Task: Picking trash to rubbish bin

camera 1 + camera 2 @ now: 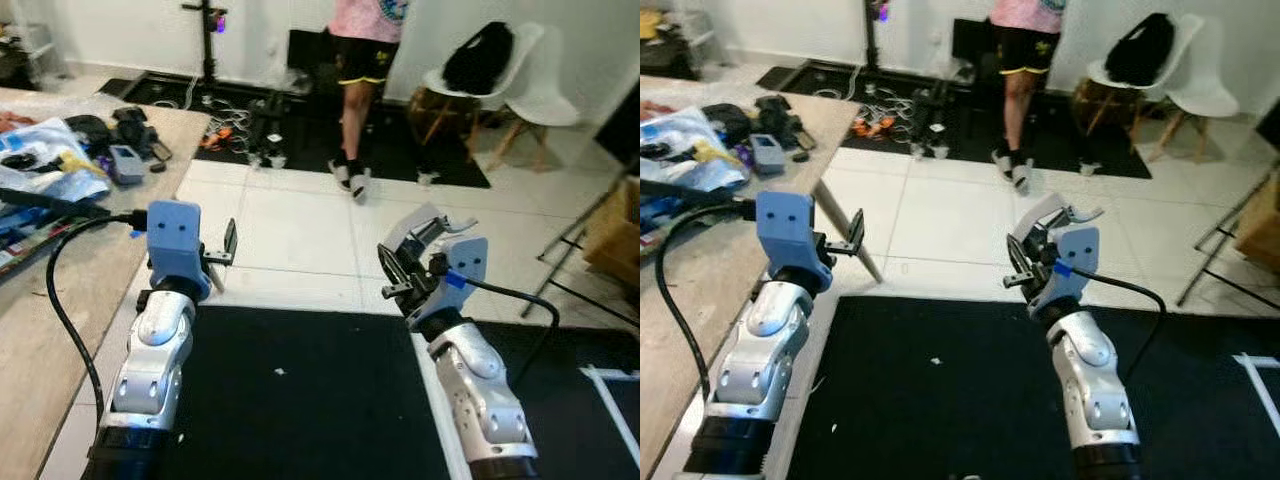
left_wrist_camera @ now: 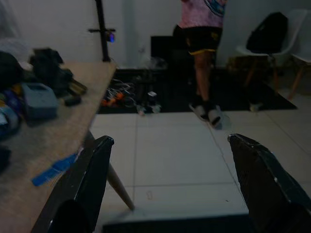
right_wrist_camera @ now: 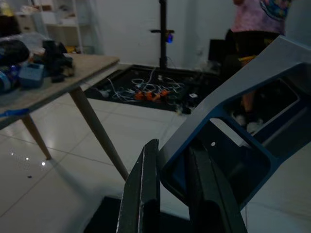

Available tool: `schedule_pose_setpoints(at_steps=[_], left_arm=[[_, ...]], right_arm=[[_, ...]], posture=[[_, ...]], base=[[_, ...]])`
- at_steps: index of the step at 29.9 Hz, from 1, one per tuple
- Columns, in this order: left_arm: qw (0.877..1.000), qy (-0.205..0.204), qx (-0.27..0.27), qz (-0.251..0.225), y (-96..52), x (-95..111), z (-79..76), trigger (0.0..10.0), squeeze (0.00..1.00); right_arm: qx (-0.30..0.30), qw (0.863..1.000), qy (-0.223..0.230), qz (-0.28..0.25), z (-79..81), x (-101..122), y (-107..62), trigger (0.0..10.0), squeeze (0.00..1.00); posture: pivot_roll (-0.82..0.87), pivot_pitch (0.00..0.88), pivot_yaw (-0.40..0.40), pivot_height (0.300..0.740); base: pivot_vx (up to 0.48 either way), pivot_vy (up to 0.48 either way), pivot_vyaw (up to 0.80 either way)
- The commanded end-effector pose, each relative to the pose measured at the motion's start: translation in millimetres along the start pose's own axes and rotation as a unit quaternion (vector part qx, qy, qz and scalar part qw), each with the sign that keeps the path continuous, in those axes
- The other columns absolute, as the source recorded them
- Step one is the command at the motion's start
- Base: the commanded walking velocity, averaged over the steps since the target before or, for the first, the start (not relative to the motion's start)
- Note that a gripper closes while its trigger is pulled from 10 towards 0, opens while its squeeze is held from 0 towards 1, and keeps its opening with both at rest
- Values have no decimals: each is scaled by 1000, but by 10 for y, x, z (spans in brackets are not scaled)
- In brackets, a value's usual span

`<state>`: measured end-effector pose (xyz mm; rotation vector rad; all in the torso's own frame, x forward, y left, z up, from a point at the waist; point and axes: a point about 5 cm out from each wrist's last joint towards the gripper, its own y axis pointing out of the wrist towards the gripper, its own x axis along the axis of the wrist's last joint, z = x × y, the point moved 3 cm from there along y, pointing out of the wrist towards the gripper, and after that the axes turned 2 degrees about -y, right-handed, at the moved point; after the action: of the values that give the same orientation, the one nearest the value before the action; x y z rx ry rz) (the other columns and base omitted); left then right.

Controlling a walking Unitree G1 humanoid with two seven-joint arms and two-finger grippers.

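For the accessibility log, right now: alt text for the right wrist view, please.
The right gripper is shut on a grey-blue plastic tray, seen close up. Beyond are white floor tiles, a cluttered wooden table, tangled cables and a person standing.

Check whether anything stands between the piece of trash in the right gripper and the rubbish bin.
Yes: the legs of a black chair stand between it and the rubbish bin, a cardboard box partly in view on the right. The right gripper is shut on a grey plastic piece, held above the black mat. Ahead are white floor tiles, a person standing farther on, and the wooden table on the robot's left.
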<state>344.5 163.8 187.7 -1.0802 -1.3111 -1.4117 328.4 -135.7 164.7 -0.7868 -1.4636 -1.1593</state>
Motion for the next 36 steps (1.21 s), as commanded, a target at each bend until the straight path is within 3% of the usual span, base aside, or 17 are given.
schedule_pose_setpoints(at_steps=[1, 16, 24, 36], left_arm=[[1000, 14, -18, 12, 34, -49, -30, 10000, 0], [997, 40, -70, 22, 81, -39, -67, 10000, 0], [997, 38, -69, 20, 96, -30, -78, 10000, 0], [998, 29, -49, 26, 8, -83, -33, 10000, 0]], right_arm=[[-5, 1000, 4, 6, 10, -52, 0, 10000, 0], [-46, 999, 14, -10, -20, -73, -58, 10000, 0], [-48, 999, 16, -7, -9, -99, -86, 10000, 0], [-35, 999, 17, -1, 13, -132, -77, 10000, 0]], posture=[[-24, 114, -45, 740], [12, 104, 65, 740], [15, 100, 56, 740], [25, 89, 13, 740]], base=[[0, 0, -488], [0, 0, -486], [0, 0, -478], [0, 0, -478]])
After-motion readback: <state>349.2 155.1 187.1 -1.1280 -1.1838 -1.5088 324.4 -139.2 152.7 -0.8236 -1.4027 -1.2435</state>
